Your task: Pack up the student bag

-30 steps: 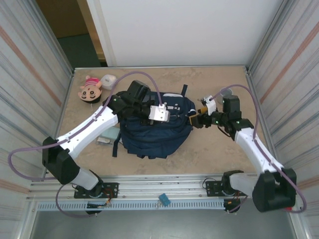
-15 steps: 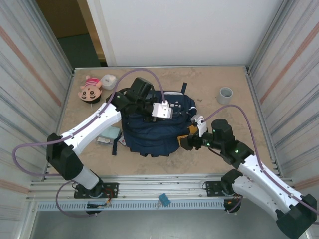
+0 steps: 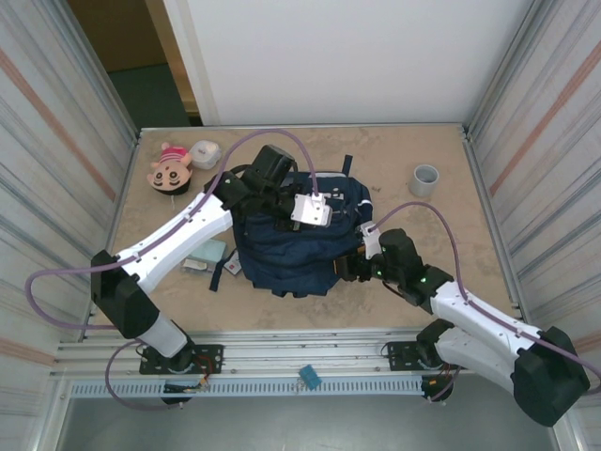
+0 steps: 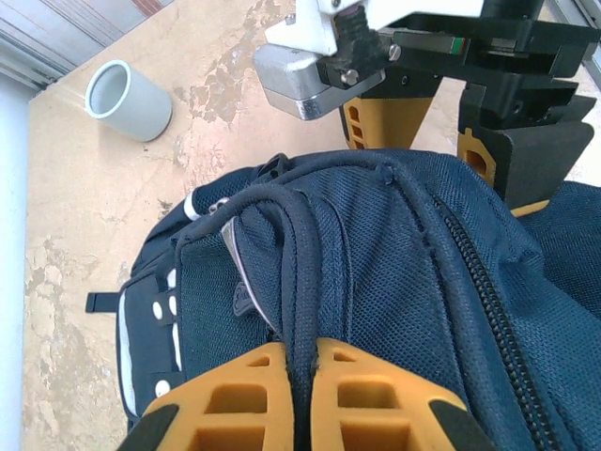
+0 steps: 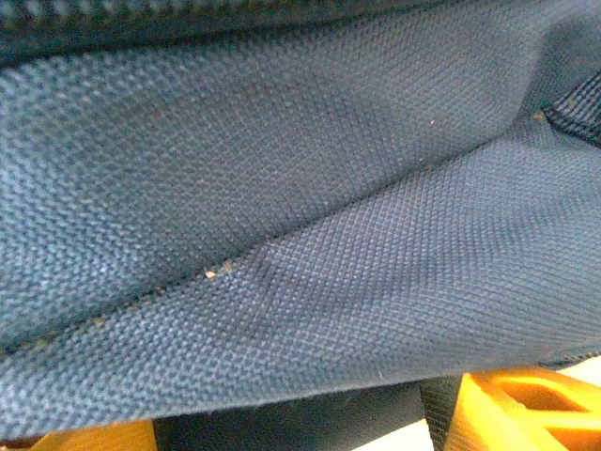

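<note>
The left tool clenches a loop on the student bag. The right tool is spread, its tips buried in fabric. Mottled beige table lies beyond it.

Student bag: matt woven cloth, rough txtr

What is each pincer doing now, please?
Left pincer: closed on the dark handle loop of the large navy-blue fabric backpack.
Right pincer: jaws spread around that backpack's fabric; grip cannot be told.
</note>
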`<control>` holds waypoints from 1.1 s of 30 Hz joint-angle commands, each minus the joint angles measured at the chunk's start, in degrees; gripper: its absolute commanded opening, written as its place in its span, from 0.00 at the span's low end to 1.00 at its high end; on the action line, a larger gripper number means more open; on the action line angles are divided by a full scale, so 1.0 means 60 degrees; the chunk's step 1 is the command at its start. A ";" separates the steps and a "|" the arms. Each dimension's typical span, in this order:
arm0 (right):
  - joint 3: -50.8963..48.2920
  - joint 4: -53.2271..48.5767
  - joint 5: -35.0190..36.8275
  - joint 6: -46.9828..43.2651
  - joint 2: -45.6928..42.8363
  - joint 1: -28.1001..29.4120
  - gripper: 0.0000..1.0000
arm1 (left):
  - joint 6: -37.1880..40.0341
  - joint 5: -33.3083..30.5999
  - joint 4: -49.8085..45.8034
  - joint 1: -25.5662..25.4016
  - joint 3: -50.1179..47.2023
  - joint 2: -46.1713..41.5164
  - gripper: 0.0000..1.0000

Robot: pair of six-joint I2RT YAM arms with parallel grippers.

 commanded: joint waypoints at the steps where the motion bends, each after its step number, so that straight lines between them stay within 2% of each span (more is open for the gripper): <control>1: -0.0107 0.0383 0.0313 -0.0316 -0.0231 -0.0007 0.71 | 0.0389 0.0751 0.0838 -0.0051 0.0529 -0.0800 0.00; 5: 0.0033 -0.0299 -0.0089 -0.1049 -0.1441 -0.0237 0.77 | 0.0258 0.1512 0.1312 0.0522 -0.0317 -0.1184 0.00; 7: 0.0165 -0.0771 -0.0511 -0.1320 -0.1983 -0.0670 0.89 | 0.0553 0.2052 0.1724 0.0751 -0.1068 -0.1571 0.00; 9: 0.0377 -0.1257 -0.1124 -0.1653 -0.2269 -0.1298 0.95 | 0.0380 0.2448 0.2517 0.0920 -0.1984 -0.2006 0.00; 13: 0.0998 -0.1824 -0.3090 -0.2119 -0.1833 -0.2907 0.97 | 0.0216 0.2847 0.3141 0.1118 -0.3154 -0.2556 0.00; 15: 0.1330 -0.1622 -0.4494 -0.2070 -0.1223 -0.3755 0.97 | 0.0235 0.2834 0.3201 0.1143 -0.3525 -0.2720 0.00; 16: 0.1521 -0.1545 -0.4812 -0.2009 -0.0897 -0.3993 0.97 | 0.0206 0.2851 0.3245 0.1156 -0.3648 -0.2774 0.00; 19: 0.2271 -0.1566 -0.5504 -0.1998 0.0350 -0.4448 0.95 | 0.0045 0.2944 0.3492 0.1247 -0.3982 -0.2917 0.00; 25: 0.3474 -0.1595 -0.7883 -0.2074 0.3301 -0.5294 0.89 | -0.0144 0.3302 0.3784 0.1423 -0.4200 -0.2973 0.00; 29: 0.4624 -0.2083 -0.8877 -0.2023 0.5276 -0.5516 0.83 | -0.0211 0.3417 0.3799 0.1468 -0.4122 -0.2909 0.00; 33: 0.5487 -0.3007 -0.9498 -0.2564 0.6520 -0.5356 0.74 | -0.0393 0.3547 0.3890 0.1574 -0.4126 -0.2921 0.00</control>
